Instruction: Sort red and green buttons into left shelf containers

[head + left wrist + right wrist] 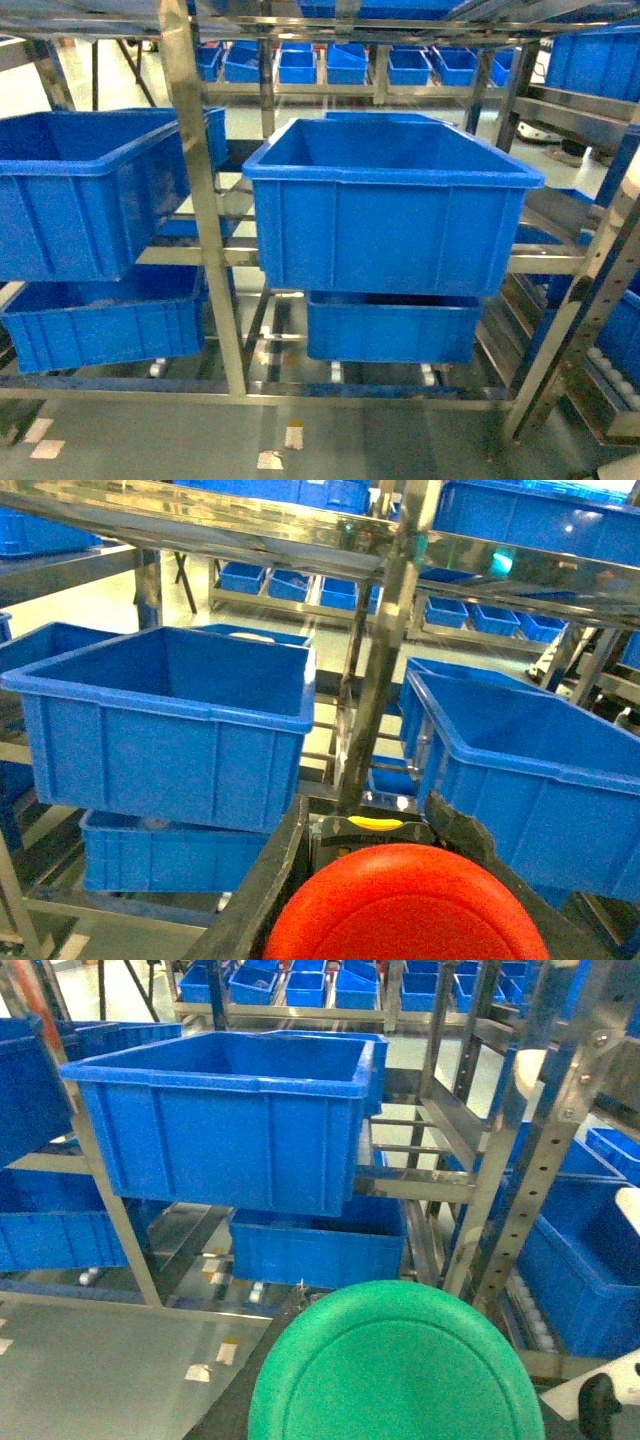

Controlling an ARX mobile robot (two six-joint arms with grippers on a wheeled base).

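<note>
The red button [405, 905] fills the bottom of the left wrist view, its dark body with a yellow part just behind the cap. My left gripper [368, 815] is shut on it, with dark fingers [262, 885] pressing both sides. It hangs in front of a steel post, at the gap between two large blue containers. The green button [395, 1370] fills the bottom of the right wrist view, and my right gripper [390, 1305] is shut on it, its fingers mostly hidden behind the cap. In the head view neither gripper shows; the left shelf containers [90, 190] sit on the rack.
A steel upright post [205, 200] separates the left bins from a big blue middle bin [385, 200]. More blue bins [100, 320] sit on the lower level. A perforated steel post [545, 1150] and slanted shelf stand on the right. Small blue trays [345, 65] line a far rack.
</note>
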